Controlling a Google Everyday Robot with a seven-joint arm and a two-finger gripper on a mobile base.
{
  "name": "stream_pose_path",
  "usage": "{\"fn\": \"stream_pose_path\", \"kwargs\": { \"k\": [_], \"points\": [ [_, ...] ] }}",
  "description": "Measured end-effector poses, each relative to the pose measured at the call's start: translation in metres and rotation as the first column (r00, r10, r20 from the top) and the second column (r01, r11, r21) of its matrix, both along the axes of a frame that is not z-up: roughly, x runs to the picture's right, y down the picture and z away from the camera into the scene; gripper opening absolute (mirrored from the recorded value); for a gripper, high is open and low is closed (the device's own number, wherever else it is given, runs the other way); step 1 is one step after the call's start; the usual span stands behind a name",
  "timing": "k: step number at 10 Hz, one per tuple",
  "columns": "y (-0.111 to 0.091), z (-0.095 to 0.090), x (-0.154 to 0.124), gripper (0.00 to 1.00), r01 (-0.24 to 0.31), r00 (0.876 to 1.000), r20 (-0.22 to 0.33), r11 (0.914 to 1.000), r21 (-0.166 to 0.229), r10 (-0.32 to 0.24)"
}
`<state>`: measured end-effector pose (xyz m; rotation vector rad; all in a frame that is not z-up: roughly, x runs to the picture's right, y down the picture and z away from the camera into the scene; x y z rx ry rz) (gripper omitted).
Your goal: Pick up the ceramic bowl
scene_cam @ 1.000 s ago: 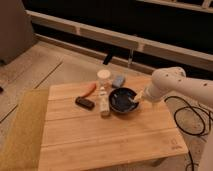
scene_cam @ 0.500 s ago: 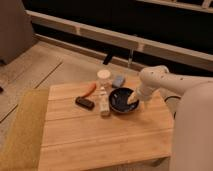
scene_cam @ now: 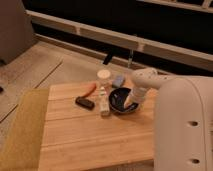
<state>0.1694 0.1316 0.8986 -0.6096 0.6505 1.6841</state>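
Observation:
The ceramic bowl (scene_cam: pixel 120 98) is round, shallow and glossy black, and sits on the right half of the wooden table (scene_cam: pixel 85 135). My white arm (scene_cam: pixel 182 125) fills the right side of the view. The gripper (scene_cam: pixel 132 104) reaches down over the bowl's right rim, touching or just above it. The fingertips show below the arm's wrist.
A pale round cup (scene_cam: pixel 104 75) and a small blue object (scene_cam: pixel 118 81) stand behind the bowl. An orange carrot-like item (scene_cam: pixel 89 89), a dark flat bar (scene_cam: pixel 84 103) and a pale bottle (scene_cam: pixel 103 101) lie left of it. A yellow-green mat (scene_cam: pixel 22 130) borders the table's left edge.
My arm has swung further left and nearer the camera, covering more of the right side. The gripper has come down onto the bowl's right rim. The bowl stays in place.

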Motion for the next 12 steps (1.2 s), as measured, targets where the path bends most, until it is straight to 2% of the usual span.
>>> {"fn": "stream_pose_path", "kwargs": {
  "k": [2, 3, 5, 8, 9, 10, 11, 12],
  "points": [
    [0.006, 0.005, -0.001, 0.34, 0.013, 1.0, -0.001, 0.9996, -0.024, -0.013],
    [0.005, 0.007, 0.0, 0.21, 0.018, 1.0, -0.005, 0.9995, -0.024, -0.018],
    [-0.002, 0.004, -0.001, 0.03, 0.017, 1.0, -0.013, 0.9997, -0.016, -0.017],
    [-0.022, -0.012, 0.008, 0.0, 0.0, 0.999, -0.044, 0.9992, 0.039, 0.002],
    [-0.03, -0.02, 0.011, 0.0, -0.005, 0.998, -0.054, 0.9979, 0.064, 0.008],
    [-0.057, -0.039, 0.015, 0.0, 0.007, 0.998, -0.064, 0.9901, 0.14, 0.002],
    [-0.077, -0.054, 0.012, 0.0, 0.027, 0.998, -0.063, 0.98, 0.197, -0.015],
    [-0.101, -0.072, 0.002, 0.0, 0.041, 0.998, -0.05, 0.9633, 0.265, -0.029]
  ]
}}
